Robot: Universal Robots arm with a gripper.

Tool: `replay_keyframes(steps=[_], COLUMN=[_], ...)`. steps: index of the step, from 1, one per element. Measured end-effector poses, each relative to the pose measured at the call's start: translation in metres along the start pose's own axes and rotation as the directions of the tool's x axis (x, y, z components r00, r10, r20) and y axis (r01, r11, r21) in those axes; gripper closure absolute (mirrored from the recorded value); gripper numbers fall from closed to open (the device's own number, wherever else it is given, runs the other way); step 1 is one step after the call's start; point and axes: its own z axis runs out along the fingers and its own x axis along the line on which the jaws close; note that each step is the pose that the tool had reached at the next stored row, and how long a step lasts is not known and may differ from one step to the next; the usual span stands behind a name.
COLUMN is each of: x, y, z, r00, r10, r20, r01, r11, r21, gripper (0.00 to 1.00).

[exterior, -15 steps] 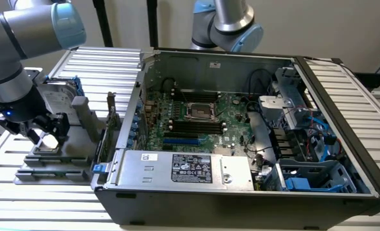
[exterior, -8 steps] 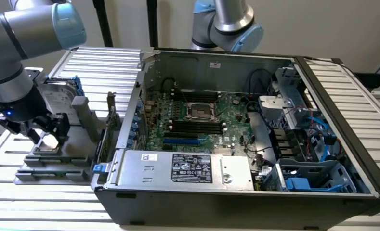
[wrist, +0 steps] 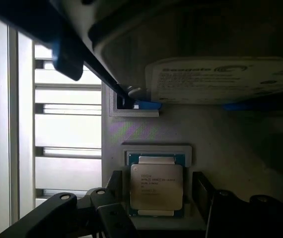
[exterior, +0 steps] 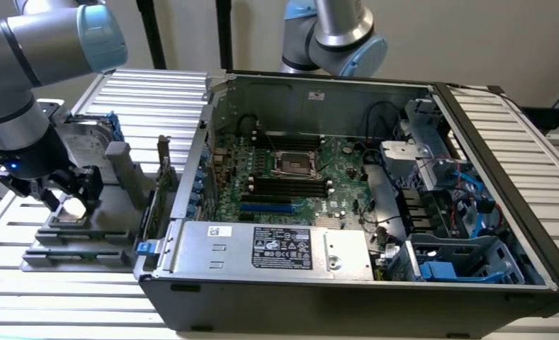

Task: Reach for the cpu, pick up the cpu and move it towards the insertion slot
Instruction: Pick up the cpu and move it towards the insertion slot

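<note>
The cpu [wrist: 156, 186], a small square chip with a silver-white top, lies flat in a recess of a grey holder [wrist: 146, 126]. In the exterior view the cpu [exterior: 72, 207] sits outside the computer case, at that view's left. My gripper [exterior: 69, 200] is lowered over it. It stands open [wrist: 157, 182], with one dark finger [wrist: 114, 181] on each side of the chip and a small gap at both sides. The insertion slot [exterior: 293, 164], a shiny silver frame with a dark centre, is on the motherboard inside the case.
A large silver hard drive [wrist: 221, 79] with blue brackets stands upright in the holder just behind the cpu. The open computer case [exterior: 355, 283] holds the power supply [exterior: 279, 249], black memory slots [exterior: 284, 188] and cables. A second robot arm [exterior: 331, 35] rises behind the case.
</note>
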Motion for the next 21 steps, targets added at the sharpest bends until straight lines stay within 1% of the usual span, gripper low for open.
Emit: replay_keyframes(steps=[9,10,11,12,16,19,21], x=[0.0,0.0,-0.0001,0.0,0.0,0.0,0.0], y=[0.0,0.0,-0.0001,0.0,0.0,0.0,0.0], z=[0.001,0.0011,0.0011,0.0011,0.0011,0.0011,0.0011], r00=[1.0,1.0,1.0,1.0,1.0,1.0,1.0], r10=[0.0,0.0,0.0,0.0,0.0,0.0,0.0], r20=[-0.001,-0.0012,-0.0012,-0.0014,-0.0025,-0.0036,-0.0042], r01=[0.0,0.0,0.0,0.0,0.0,0.0,0.0], r11=[1.0,1.0,1.0,1.0,1.0,1.0,1.0], r21=[0.0013,0.0014,0.0014,0.0016,0.0016,0.0016,0.0016], gripper=[0.33,0.35,0.35,0.42,0.42,0.46,0.46])
